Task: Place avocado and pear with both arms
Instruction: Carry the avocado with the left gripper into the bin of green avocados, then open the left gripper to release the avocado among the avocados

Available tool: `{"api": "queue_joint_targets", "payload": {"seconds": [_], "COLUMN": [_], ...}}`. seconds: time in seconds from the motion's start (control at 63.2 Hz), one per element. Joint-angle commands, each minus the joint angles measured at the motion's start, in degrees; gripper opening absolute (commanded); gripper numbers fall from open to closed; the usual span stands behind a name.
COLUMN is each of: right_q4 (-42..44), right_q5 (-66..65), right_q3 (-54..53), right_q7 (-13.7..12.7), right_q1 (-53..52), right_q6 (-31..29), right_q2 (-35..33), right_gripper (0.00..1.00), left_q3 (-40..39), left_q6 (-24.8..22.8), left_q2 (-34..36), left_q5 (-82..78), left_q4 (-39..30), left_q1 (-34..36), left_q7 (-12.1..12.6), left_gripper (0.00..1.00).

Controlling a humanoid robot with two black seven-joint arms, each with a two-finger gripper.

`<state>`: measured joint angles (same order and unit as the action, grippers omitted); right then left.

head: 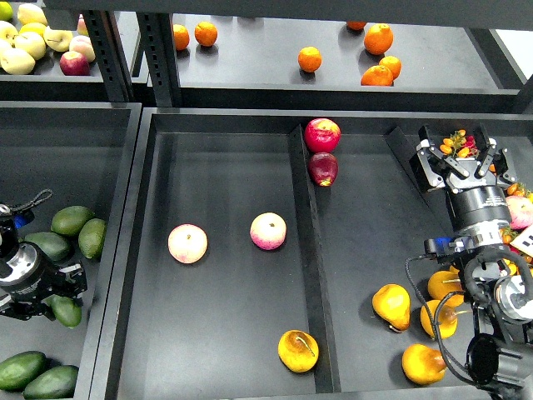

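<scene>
My left gripper (pixel 60 297) is low in the left bin and shut on a dark green avocado (pixel 66 311), which sticks out below its fingers. Three more avocados (pixel 72 219) lie just behind it. A yellow-orange pear (pixel 298 351) with a brown blotch and a thin stem lies at the front of the middle tray, against the divider. My right gripper (pixel 459 160) is open and empty, with its fingers spread, over the right compartment. It is well behind the other pears (pixel 390 306) that lie beside my right arm.
Two pink-yellow peaches (pixel 187 243) (pixel 268 231) lie in the middle tray. Two red apples (pixel 321 134) sit at the divider's (pixel 306 258) far end. Oranges (pixel 309 58) lie on the back shelf. Two avocados (pixel 22 369) lie at the front left. Small fruit (pixel 456 143) is piled at the right.
</scene>
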<state>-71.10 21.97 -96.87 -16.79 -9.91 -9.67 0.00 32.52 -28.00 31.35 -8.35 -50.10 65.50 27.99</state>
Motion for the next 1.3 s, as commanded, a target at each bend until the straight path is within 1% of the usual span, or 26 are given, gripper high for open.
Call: {"api": "queue_joint_targets", "payload": {"seconds": [0.0,0.142,0.174,0.253,0.332,0.396,0.57,0.68,0.807,0.902,0.95,0.965,1.013,1.124,1.282], "right_q4": [0.0,0.0,0.1,0.0,0.0,0.1,0.1,0.1,0.1,0.2,0.2,0.2,0.2,0.3,0.4], "right_q5": [0.1,0.0,0.1,0.1,0.1,0.1,0.1,0.1,0.1,0.1,0.1,0.1,0.1,0.1,0.1], "right_q3": [0.5,0.5,0.5,0.5,0.5,0.5,0.6,0.7,0.7,0.7,0.7,0.7,0.9,1.9,3.2], "right_q7": [0.0,0.0,0.0,0.0,0.0,0.0,0.0,0.0,0.0,0.0,0.0,0.0,0.0,0.0,-0.3], "right_q1": [0.1,0.0,0.0,0.0,0.1,0.2,0.1,0.1,0.1,0.0,0.1,0.1,0.1,0.1,0.3], "right_q6": [-0.1,-0.1,-0.1,-0.1,-0.1,-0.1,-0.1,-0.1,-0.1,-0.1,-0.1,-0.1,-0.1,-0.1,-0.1], "right_q2": [0.0,0.0,0.0,0.0,0.0,0.0,0.0,0.0,0.0,0.0,0.0,0.0,0.0,0.0,0.0], "right_gripper": [1.0,1.0,1.0,1.0,1.0,1.0,1.0,1.0,1.0,1.0,1.0,1.0,1.0,1.0,1.0], "left_q3": [0.0,0.0,0.1,0.1,0.1,0.1,0.1,0.2,0.1,0.0,-0.1,-0.6,-1.8,-5.4,-13.4], "left_q6": [0.0,0.0,0.0,0.0,0.0,0.0,0.0,0.0,0.0,0.0,0.0,0.0,0.0,0.0,0.0], "left_q2": [-0.4,-0.6,-0.8,-0.9,-0.9,-0.9,-0.9,-0.9,-0.9,-0.9,-0.9,-0.7,-0.2,0.3,2.5], "left_q5": [-0.2,-0.2,-0.4,-1.2,-2.4,-2.7,-2.7,-3.2,-4.7,-4.7,-4.7,-4.6,-4.4,-4.0,-2.1], "left_q4": [0.4,1.1,1.3,1.5,1.6,1.6,1.6,1.6,1.6,1.6,1.6,1.6,1.7,1.9,2.5], "left_q1": [-0.5,-0.5,-0.5,-0.6,-0.9,-1.0,-1.0,-1.0,-0.7,-0.5,-0.2,0.2,0.8,0.9,0.9], "left_q7": [0.0,0.0,0.0,0.0,0.0,0.0,0.0,0.0,0.0,0.0,0.0,0.0,0.0,0.0,0.0], "left_gripper": [0.31,0.35,0.39,0.44,0.51,0.53,0.56,0.64,0.7,0.8,0.87,0.94,0.98,0.98,0.99]}}
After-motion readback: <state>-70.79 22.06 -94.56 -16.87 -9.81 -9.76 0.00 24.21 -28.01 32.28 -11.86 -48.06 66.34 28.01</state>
